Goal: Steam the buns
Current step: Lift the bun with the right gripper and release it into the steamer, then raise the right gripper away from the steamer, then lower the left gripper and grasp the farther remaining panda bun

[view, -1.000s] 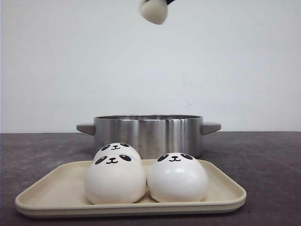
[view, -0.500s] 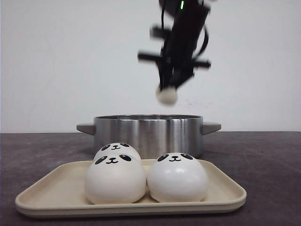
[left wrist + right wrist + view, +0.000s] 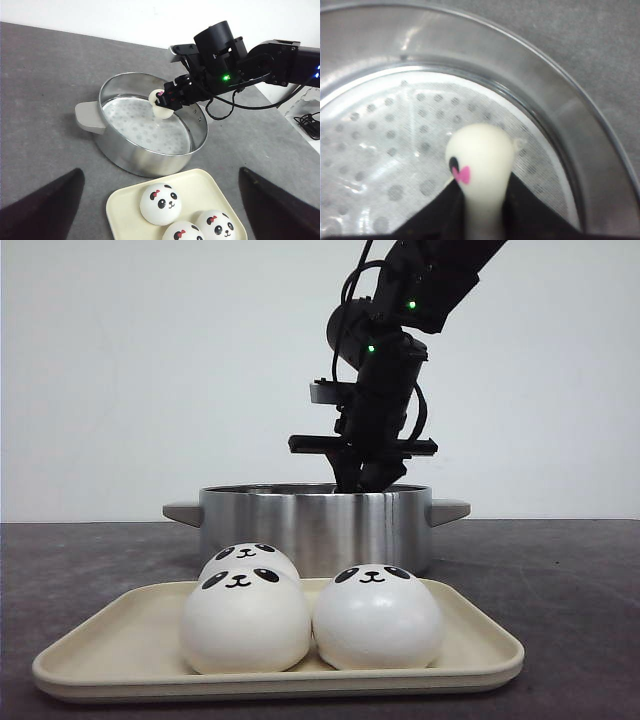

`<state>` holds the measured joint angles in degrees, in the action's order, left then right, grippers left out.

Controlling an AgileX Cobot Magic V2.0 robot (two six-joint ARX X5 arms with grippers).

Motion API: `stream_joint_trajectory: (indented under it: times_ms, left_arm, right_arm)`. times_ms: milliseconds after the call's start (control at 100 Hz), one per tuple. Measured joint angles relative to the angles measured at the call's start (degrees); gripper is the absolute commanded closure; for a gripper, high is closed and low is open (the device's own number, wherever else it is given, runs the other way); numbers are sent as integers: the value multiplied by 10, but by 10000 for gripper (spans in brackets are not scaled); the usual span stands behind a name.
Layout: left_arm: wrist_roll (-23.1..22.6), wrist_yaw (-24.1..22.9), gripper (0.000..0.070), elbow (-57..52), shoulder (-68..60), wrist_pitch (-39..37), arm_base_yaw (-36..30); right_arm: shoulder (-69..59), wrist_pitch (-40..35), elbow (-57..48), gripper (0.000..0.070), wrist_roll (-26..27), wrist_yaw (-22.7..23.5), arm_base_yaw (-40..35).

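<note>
Buns: four white panda-faced domes. One held bun (image 3: 479, 162) is sitting pinched between the fingers of the right claw (image 3: 167, 97), squeezed narrow where the fingers are gripping it, a black eye and a pink mark showing on its side. It is hanging inside the rim of the steamer pot (image 3: 315, 525), over the perforated steamer plate (image 3: 145, 127), near the pot's far wall; whether it is touching the plate cannot be told. Half a second ago the same bun was hanging above the rim, and a second ago it was at the top of the front view; it is now out of sight there, with the claw's fingers dipping behind the pot wall.

Remaining three buns (image 3: 245, 625) are resting on the cream tray (image 3: 120, 650), just in front of the pot: two side by side and touching at the front, one behind the left of them. Their places are matching the earlier pictures.

Right arm (image 3: 385, 370) is reaching down steeply into the pot, green lights showing on it.

Left claw (image 3: 160, 210) is standing wide, holding nothing, its two dark fingers (image 3: 42, 205) framing the tray from above.

Pot and tray are both sitting on the grey desk (image 3: 560, 580).
</note>
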<state>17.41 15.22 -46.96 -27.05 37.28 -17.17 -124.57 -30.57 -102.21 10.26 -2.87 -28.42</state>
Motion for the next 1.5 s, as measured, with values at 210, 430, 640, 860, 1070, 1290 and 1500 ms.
stream_joint_trajectory:
  times_ms: [210, 430, 640, 860, 1070, 1290, 1500]
  left_arm:
    - [0, 0, 103, 0, 0, 0, 0]
    - [0, 0, 102, 0, 0, 0, 0]
    - [0, 0, 102, 0, 0, 0, 0]
    - [0, 19, 105, 0, -1, 0, 0]
    - [0, 54, 106, 0, -61, 0, -35]
    - [2, 11, 104, -1, -194, -6, -132]
    - [2, -64, 103, -45, -324, -7, -199]
  right_arm:
    - [0, -28, 0, 343, 0, -2, 5]
    - [0, -35, 0, 337, 0, -1, 5]
    - [0, -73, -26, 308, 0, -1, 5]
    - [0, -168, -141, 678, -3, 35, 5]
    - [62, -289, -210, 681, -27, 56, -28]
    - [259, -284, -215, 683, -31, -14, -145]
    - [406, -277, -222, 683, -27, -115, -253]
